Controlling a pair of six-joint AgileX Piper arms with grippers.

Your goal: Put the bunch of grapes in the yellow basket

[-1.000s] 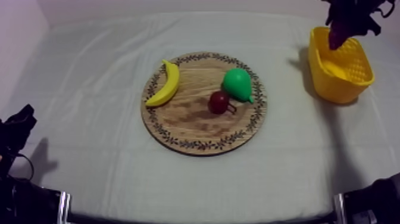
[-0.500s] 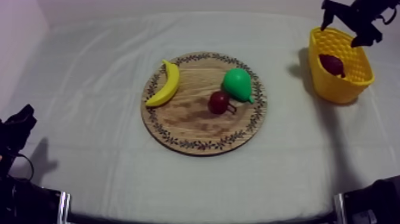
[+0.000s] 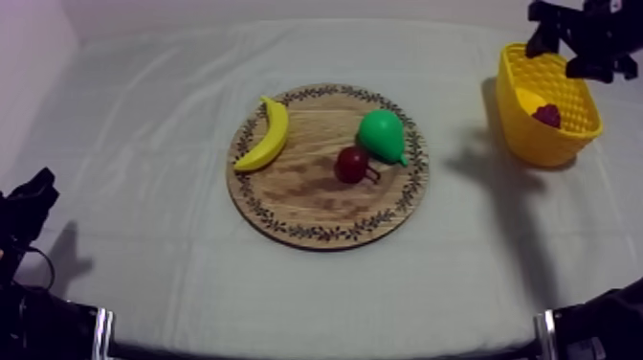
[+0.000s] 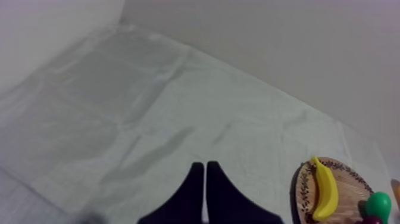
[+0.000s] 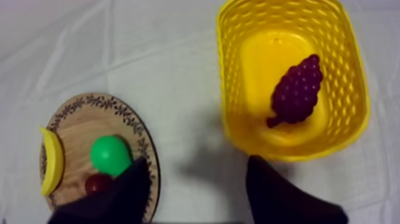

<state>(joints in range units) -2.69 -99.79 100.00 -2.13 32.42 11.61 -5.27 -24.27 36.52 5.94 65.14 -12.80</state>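
The right gripper [image 5: 198, 164] hangs above the cloth just beside the yellow basket [image 5: 229, 89], its 2 black fingers [image 5: 128, 190] spread wide apart with nothing between them. In the top view this gripper [image 3: 553, 59] sits over the far rim of the basket [image 3: 536, 144] at the table's right end. The bunch of grapes [image 5: 296, 89] lies inside the basket on its floor, slanted, stem end toward the near wall and free of the fingers. From above, the grapes [image 3: 547, 115] show as a dark patch behind the basket wall, probably resting against the right side. The round wooden board [image 3: 316, 206] lies mid-table, well apart from the basket. It carries 3 fruits: a banana [image 3: 266, 134] along its left rim, a pear [image 3: 385, 136] at the right, and a small red fruit [image 3: 351, 165] just beside the pear. The left gripper [image 4: 204, 170] rests low at the table's left side [image 3: 29, 206], its fingers pressed together into a narrow wedge, with the board [image 4: 351, 190] and banana [image 4: 325, 189] off ahead of it.
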